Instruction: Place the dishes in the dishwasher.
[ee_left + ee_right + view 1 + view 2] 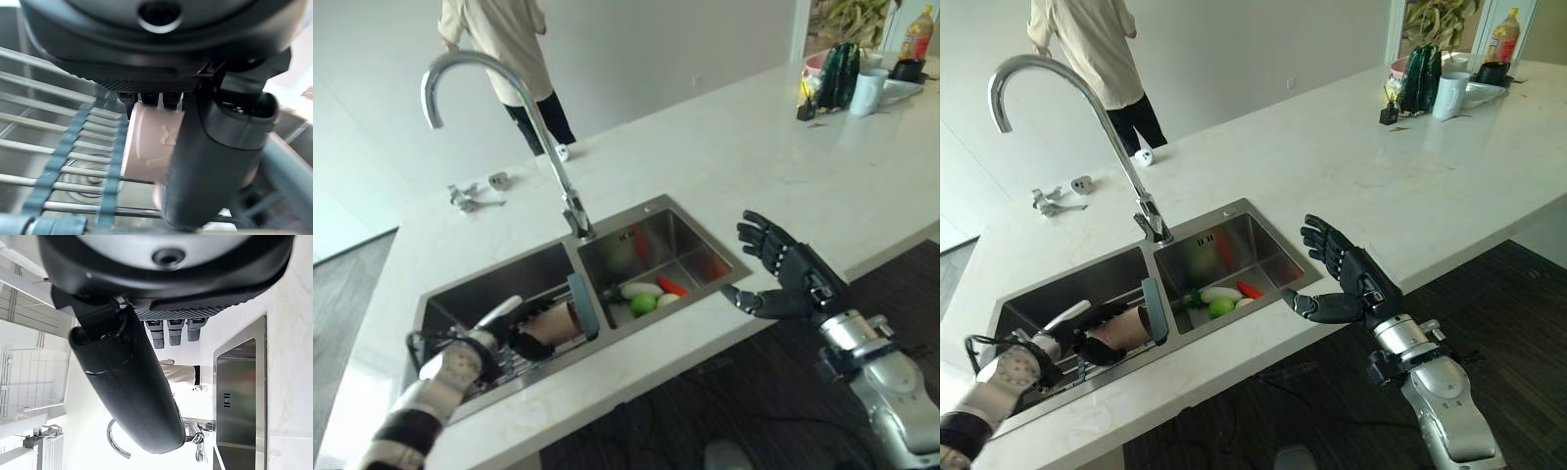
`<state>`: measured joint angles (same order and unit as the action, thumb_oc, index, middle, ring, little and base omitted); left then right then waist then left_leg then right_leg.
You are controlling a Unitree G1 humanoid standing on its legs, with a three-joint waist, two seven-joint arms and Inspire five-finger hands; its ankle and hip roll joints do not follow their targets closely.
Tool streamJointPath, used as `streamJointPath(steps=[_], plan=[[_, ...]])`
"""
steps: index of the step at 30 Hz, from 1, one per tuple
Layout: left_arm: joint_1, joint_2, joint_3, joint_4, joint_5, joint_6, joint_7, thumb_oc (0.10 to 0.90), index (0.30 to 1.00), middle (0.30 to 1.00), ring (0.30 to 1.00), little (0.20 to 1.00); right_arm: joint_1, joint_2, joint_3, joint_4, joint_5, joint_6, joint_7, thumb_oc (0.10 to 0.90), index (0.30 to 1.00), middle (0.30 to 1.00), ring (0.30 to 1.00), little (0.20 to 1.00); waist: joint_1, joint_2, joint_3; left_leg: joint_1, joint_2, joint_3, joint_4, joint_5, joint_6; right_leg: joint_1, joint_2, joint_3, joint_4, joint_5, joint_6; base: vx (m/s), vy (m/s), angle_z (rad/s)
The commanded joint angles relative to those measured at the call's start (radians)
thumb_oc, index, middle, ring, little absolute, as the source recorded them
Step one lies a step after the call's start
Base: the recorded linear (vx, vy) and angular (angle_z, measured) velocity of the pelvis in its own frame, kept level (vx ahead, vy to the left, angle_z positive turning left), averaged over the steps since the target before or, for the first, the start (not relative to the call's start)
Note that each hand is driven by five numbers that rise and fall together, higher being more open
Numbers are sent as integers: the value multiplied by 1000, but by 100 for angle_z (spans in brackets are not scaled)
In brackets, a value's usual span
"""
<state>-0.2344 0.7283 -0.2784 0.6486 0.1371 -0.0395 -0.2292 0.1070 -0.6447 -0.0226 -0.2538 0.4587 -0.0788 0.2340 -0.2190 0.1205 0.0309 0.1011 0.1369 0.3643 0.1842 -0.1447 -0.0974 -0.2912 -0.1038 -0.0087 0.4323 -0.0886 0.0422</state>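
Observation:
A pinkish-beige cup [556, 323] lies on its side on a wire rack [58, 161] in the left basin of the steel sink [636, 211]. My left hand [521, 340] reaches into that basin and is open around the cup [146, 142], the thumb [210, 161] across its side. The rack's grey-blue end frame stands upright by the divider, just beyond the cup. My right hand [785, 279] hovers open over the counter's front edge, to the right of the sink, holding nothing.
The right basin holds a white, a green [643, 303] and a red vegetable. A tall curved faucet [480, 69] rises behind the divider. A person [514, 59] stands beyond the counter. A mug [867, 93], a green bag and a bottle sit far right.

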Motion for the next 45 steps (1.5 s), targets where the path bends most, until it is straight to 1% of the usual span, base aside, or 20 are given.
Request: streamJointPath(steps=[1, 3, 4, 5, 6, 10, 15, 17, 19, 20, 21, 23, 27, 31, 34, 36, 38, 42, 43, 45], plan=[[-59, 19, 26, 80, 141, 85, 0, 800, 900, 900, 900, 900, -127, 3, -50, -93, -14, -62, 27, 800, 900, 900, 900, 900, -17, -34, 2, -54, 50, -69, 116, -66, 11, 145, -58, 12, -132, -26, 121, 24, 27, -13], [-76, -5, 17, 182, 176, 106, -10, 800, 900, 900, 900, 900, -139, -2, -37, -101, -22, -45, 28, 800, 900, 900, 900, 900, -24, -34, 2, -52, 51, -61, 116, -64, 12, 146, -58, 16, -132, -27, 122, 24, 20, -12], [-78, -13, 13, 211, 164, 117, -8, 761, 841, 841, 841, 841, -144, -5, -31, -103, -20, -37, 27, 800, 900, 900, 900, 900, -26, -34, 2, -51, 52, -59, 116, -64, 12, 146, -58, 19, -132, -26, 122, 26, 21, -9], [-82, -25, 18, 242, 166, 119, -7, 554, 531, 531, 531, 531, -148, -6, -28, -104, -18, -32, 27, 800, 900, 900, 900, 900, -29, -35, 0, -49, 52, -56, 116, -64, 12, 146, -56, 22, -132, -26, 122, 38, 33, -8], [-92, -38, 12, 277, 171, 94, 9, 400, 300, 300, 300, 300, -153, -8, -24, -105, -12, -25, 33, 800, 900, 900, 900, 900, -34, -35, 0, -48, 54, -51, 116, -63, 12, 146, -55, 28, -132, -27, 122, 28, 28, -15], [-94, -25, 34, 252, 137, 58, 64, 400, 300, 300, 300, 300, -141, -9, -32, -109, -13, -27, 46, 800, 900, 900, 900, 900, -30, -36, 0, -48, 54, -49, 116, -62, 11, 149, -57, 26, -132, -27, 124, 19, 25, -16], [-69, 19, 90, 76, 36, -31, 206, 400, 300, 300, 300, 300, -114, -3, -57, -105, -16, -47, 45, 800, 900, 900, 900, 900, -5, -49, 5, -55, 51, -65, 116, -60, 13, 157, -66, 9, -132, -31, 128, 1, -5, 4], [-21, 58, 161, -104, -53, -93, 288, 400, 300, 300, 300, 300, -88, 8, -89, -95, -17, -69, 40, 800, 900, 900, 900, 900, 25, -60, 8, -60, 49, -85, 116, -61, 14, 163, -74, -10, -132, -34, 129, 7, -26, 18], [22, 81, 249, -220, -54, -149, 349, 400, 300, 300, 300, 300, -77, 20, -110, -90, -22, -73, 38, 800, 900, 900, 900, 900, 48, -68, 10, -63, 49, -101, 116, -61, 14, 169, -80, -24, -132, -36, 128, 13, -26, 25], [37, 93, 294, -268, -29, -185, 416, 400, 300, 300, 300, 300, -73, 25, -117, -88, -24, -72, 34, 800, 900, 900, 900, 900, 59, -73, 10, -65, 49, -108, 116, -61, 13, 171, -84, -32, -132, -37, 127, 35, -45, 34], [67, 123, 394, -375, 10, -247, 579, 400, 300, 300, 300, 300, -64, 26, -134, -93, -14, -59, 30, 800, 900, 900, 900, 900, 81, -83, 7, -69, 51, -123, 116, -61, 11, 178, -91, -49, -132, -41, 126, 34, -52, 34], [97, 121, 488, -488, 17, -270, 674, 400, 300, 300, 300, 300, -58, 43, -144, -93, -18, -57, 28, 800, 900, 900, 900, 900, 103, -93, 5, -77, 52, -143, 116, -61, 8, 181, -93, -60, -132, -45, 124, 20, -63, 26], [152, 107, 604, -625, 23, -300, 773, 400, 300, 300, 300, 300, -59, 69, -145, -112, -25, -44, 21, 800, 900, 900, 900, 900, 139, -104, 2, -87, 51, -177, 116, -64, 4, 190, -99, -82, -132, -53, 119, 8, -65, 25], [258, 46, 761, -812, -6, -388, 939, 400, 300, 300, 300, 300, -25, 106, -151, -159, -28, -35, 24, 800, 900, 900, 900, 900, 183, -121, -2, -99, 48, -219, 116, -61, -5, 204, -100, -110, -132, -66, 108, 15, -115, 28], [309, -33, 814, -906, -24, -432, 986, 400, 300, 300, 300, 300, -9, 126, -151, -188, -19, -62, 18, 800, 900, 900, 900, 900, 213, -133, -2, -105, 49, -245, 116, -51, -16, 213, -97, -129, -132, -73, 96, 5, -146, 22], [336, -92, 826, -963, -54, -465, 979, 400, 300, 300, 300, 300, -5, 142, -148, -213, -20, -93, 1, 800, 900, 900, 900, 900, 238, -144, 3, -110, 48, -266, 116, -37, -26, 218, -95, -143, -132, -75, 87, 2, -175, 24], [355, -151, 824, -1008, -101, -497, 936, 400, 300, 300, 300, 300, -4, 158, -142, -232, -12, -126, -21, 800, 900, 900, 900, 900, 263, -152, 11, -116, 53, -285, 116, 0, -36, 226, -87, -158, -132, -81, 74, 7, -177, 35], [389, -222, 791, -1068, -80, -489, 878, 400, 300, 300, 300, 300, -13, 180, -123, -280, 17, -163, -26, 800, 900, 900, 900, 900, 303, -155, 30, -143, 78, -314, 116, 58, -50, 237, -66, -194, -132, -88, 58, -14, -127, 45], [396, -237, 773, -1086, -154, -491, 828, 400, 300, 300, 300, 300, -14, 180, -115, -288, 15, -176, -40, 800, 900, 900, 900, 900, 319, -145, 37, -179, 111, -318, 116, 102, -66, 233, -54, -215, -132, -94, 52, -98, -54, 54], [393, -247, 756, -1090, -220, -499, 794, 400, 300, 300, 300, 300, -12, 177, -112, -286, 2, -184, -54, 800, 900, 900, 900, 900, 321, -142, 41, -198, 121, -305, 116, 124, -71, 232, -50, -227, -132, -96, 49, -105, -13, 51]])
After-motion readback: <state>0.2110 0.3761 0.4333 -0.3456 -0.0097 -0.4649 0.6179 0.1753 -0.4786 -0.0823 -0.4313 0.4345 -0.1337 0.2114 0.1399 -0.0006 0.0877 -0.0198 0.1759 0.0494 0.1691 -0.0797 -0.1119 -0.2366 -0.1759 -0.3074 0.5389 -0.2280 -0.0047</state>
